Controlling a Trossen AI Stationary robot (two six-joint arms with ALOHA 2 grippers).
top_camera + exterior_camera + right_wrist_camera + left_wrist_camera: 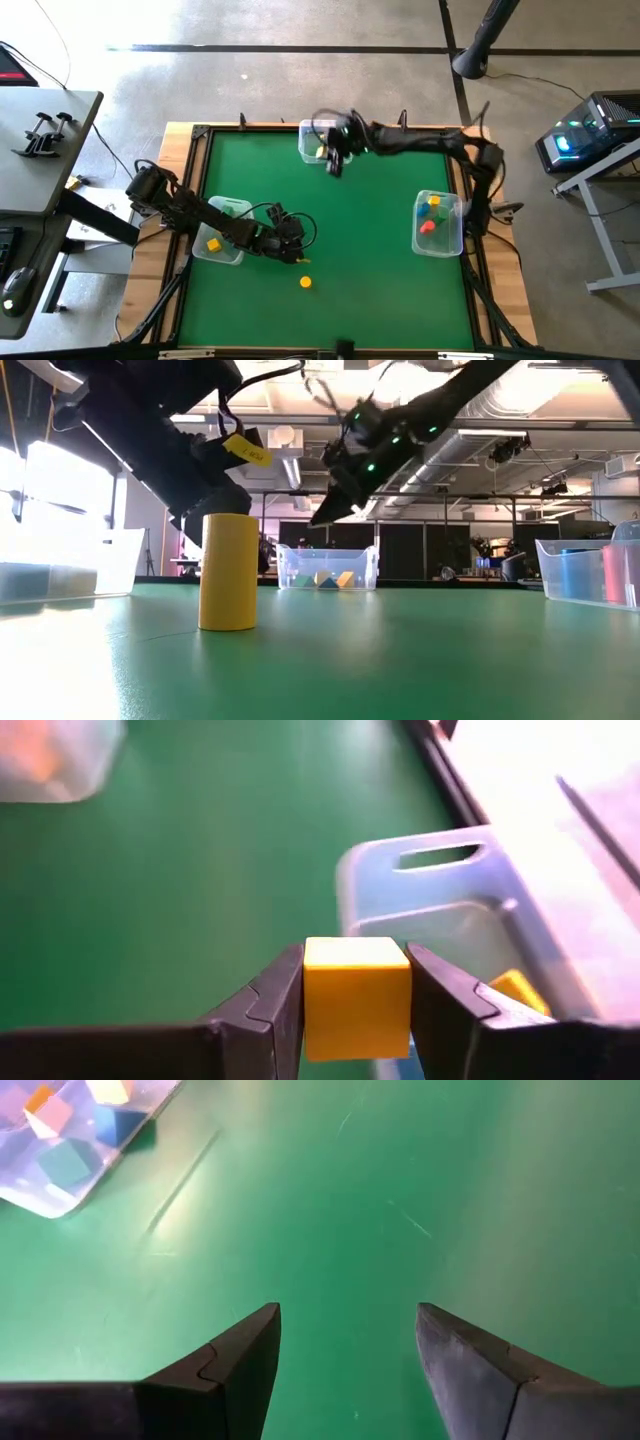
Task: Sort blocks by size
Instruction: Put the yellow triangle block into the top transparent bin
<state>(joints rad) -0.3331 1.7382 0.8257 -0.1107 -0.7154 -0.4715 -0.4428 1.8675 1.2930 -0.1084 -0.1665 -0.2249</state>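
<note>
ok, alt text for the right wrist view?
The right gripper holds a yellow cube between its two dark fingers, at the edge of a clear plastic bin on the green table. A yellow piece lies in the bin.

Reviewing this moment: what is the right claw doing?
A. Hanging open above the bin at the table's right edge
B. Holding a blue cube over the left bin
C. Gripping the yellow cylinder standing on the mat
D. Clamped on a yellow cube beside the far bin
D: the right wrist view shows the right claw shut on a yellow cube, with the far bin just ahead of it.
</note>
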